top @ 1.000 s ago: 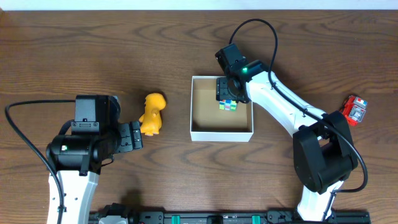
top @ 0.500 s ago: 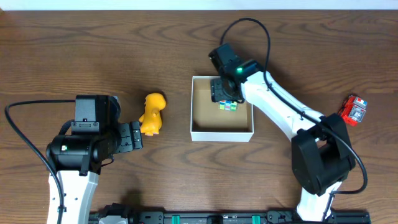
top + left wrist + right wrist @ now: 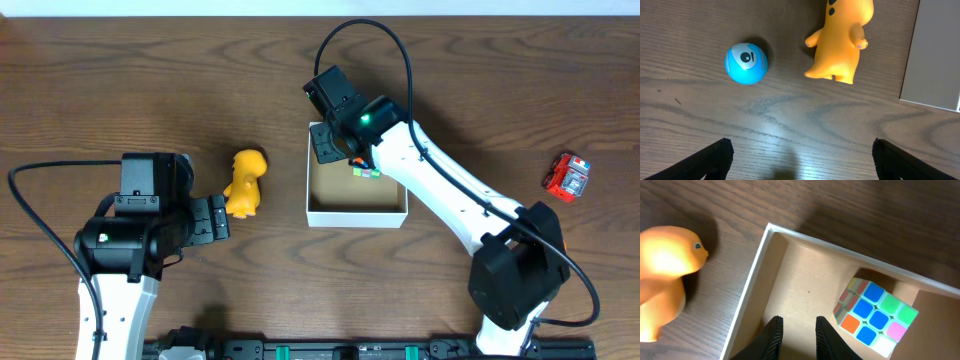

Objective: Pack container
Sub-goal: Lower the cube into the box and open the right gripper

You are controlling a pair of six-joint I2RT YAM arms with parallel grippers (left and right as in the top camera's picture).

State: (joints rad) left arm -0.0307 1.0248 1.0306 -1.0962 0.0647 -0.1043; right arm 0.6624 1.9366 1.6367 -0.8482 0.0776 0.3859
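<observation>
The container (image 3: 356, 216) is a white shallow box with a brown floor, at mid-table. A multicoloured cube (image 3: 367, 171) lies in its far right corner (image 3: 875, 315). My right gripper (image 3: 328, 145) hovers over the box's far left corner. Its jaws (image 3: 798, 330) are narrowly apart with nothing between them, left of the cube and not touching it. A yellow duck-like toy (image 3: 245, 183) stands left of the box (image 3: 665, 275). My left gripper (image 3: 222, 218) is wide open and empty just left of the yellow toy (image 3: 840, 42), and a blue ball (image 3: 746, 62) lies beside it.
A red toy car (image 3: 567, 177) lies at the far right of the wooden table. The box's white outer wall (image 3: 935, 55) shows at the right edge of the left wrist view. In the overhead view my left arm hides the blue ball.
My right gripper has moved left and away from the cube, which stays lying in the box, and its jaws have narrowed. The left arm has not moved.
</observation>
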